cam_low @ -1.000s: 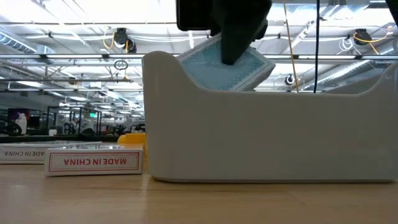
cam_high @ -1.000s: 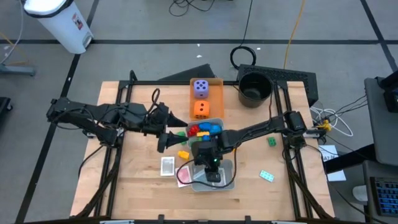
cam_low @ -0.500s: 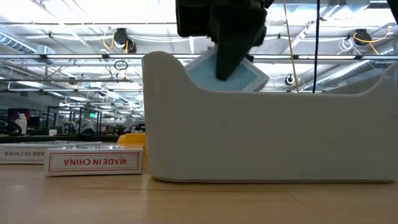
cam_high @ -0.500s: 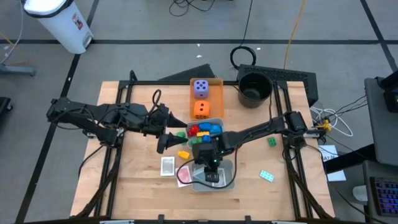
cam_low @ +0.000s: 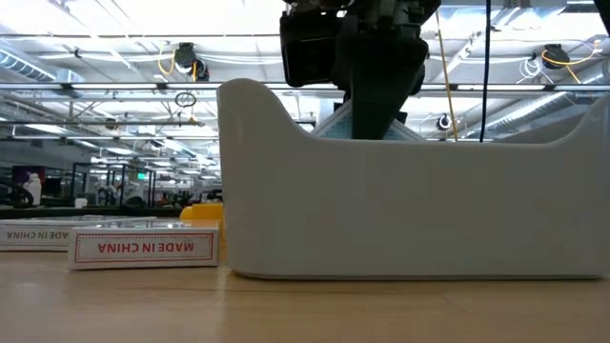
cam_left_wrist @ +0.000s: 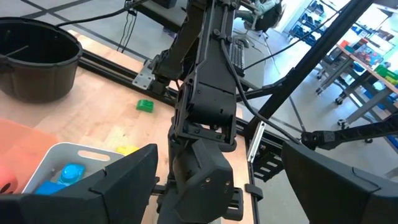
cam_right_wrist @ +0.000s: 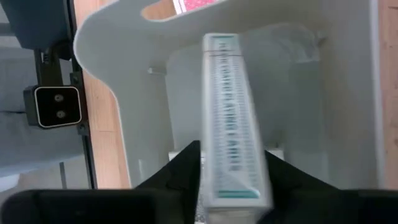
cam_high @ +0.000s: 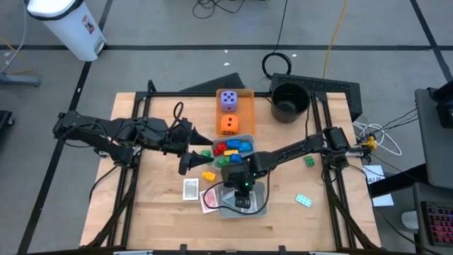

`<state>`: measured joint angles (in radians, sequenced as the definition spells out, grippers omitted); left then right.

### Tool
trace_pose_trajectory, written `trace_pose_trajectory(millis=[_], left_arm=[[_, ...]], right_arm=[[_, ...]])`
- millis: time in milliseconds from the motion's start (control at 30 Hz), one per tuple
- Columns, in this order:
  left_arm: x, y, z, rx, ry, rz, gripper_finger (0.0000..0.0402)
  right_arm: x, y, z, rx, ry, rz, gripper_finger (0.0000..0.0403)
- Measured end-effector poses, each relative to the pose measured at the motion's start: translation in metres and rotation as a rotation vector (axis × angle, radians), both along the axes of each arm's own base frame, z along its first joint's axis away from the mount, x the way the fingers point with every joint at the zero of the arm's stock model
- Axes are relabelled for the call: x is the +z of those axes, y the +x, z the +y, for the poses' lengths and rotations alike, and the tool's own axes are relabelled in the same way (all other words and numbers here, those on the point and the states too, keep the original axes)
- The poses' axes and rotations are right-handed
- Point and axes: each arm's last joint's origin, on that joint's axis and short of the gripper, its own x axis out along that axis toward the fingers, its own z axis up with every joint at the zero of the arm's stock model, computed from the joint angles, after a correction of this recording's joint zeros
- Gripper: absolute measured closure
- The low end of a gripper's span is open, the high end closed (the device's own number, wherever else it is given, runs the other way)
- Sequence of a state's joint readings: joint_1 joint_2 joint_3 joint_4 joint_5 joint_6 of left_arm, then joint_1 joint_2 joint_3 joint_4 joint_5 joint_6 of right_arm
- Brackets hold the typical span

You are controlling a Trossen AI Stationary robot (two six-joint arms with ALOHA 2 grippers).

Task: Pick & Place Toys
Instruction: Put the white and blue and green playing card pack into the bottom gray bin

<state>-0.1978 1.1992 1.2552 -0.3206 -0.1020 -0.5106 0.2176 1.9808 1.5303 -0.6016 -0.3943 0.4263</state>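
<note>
**A:** Layout, far side?

**B:** Flat tray sits far centre on the table. On it, the far die is right behind the near die. The bucket is just right of that tray.

**A:** Middle?

**B:** The brick tray is just nearer, with piled bricks in it. One loose brick is just left of it and another is nearer. My left gripper hangs left of those.

**A:** Near side?

**B:** The near tray is in front of the brick tray. My right gripper is in it, with the card box on edge between my fingers. One card touches the tray's left edge and another is further left. On the right, well apart, are a flat teal brick and, farther back, a lone brick.
</note>
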Motion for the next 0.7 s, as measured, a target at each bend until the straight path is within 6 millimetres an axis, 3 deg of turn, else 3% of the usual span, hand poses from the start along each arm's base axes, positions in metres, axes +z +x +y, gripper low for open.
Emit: trace_pose_trajectory(millis=[400,700], left_arm=[[0.0,0.0,0.0,0.003,-0.008,0.0,0.0055],[0.0,0.0,0.0,0.004,-0.011,0.0,0.0055]], right_arm=[[0.001,0.0,-0.002,-0.005,0.002,0.001,0.022],[0.025,-0.009,-0.008,0.014,-0.023,-0.057,0.0191]])
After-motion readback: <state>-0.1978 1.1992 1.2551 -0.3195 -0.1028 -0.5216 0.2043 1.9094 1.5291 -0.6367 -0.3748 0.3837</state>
